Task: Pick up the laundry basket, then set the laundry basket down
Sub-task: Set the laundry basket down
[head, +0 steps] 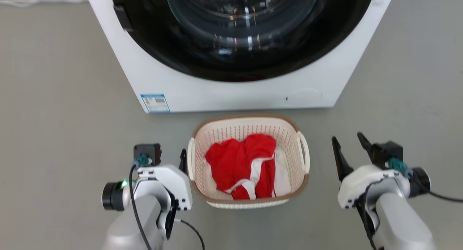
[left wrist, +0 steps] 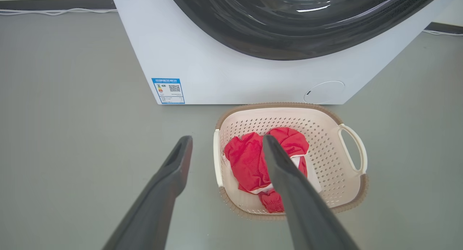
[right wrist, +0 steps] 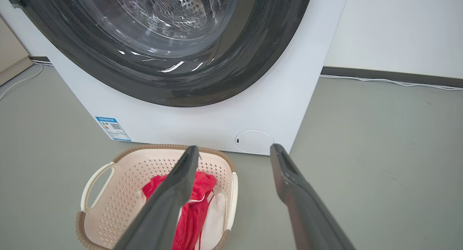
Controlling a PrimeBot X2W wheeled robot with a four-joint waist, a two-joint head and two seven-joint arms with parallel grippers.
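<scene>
Where the laundry basket [head: 289, 138] sits: upright on the floor [head: 54, 98], just in front of the washing machine [head: 224, 90]; between the two hands
Inside it: red garment [head: 240, 163] with white trim, bunched up
Left hand [left wrist: 227, 138]: fingers spread, gripping nothing; just beside the left handle [head: 191, 159] — contact cannot be told
Right hand [head: 346, 136]: fingers spread, empty; near the right handle [head: 304, 152] — apart from it
</scene>
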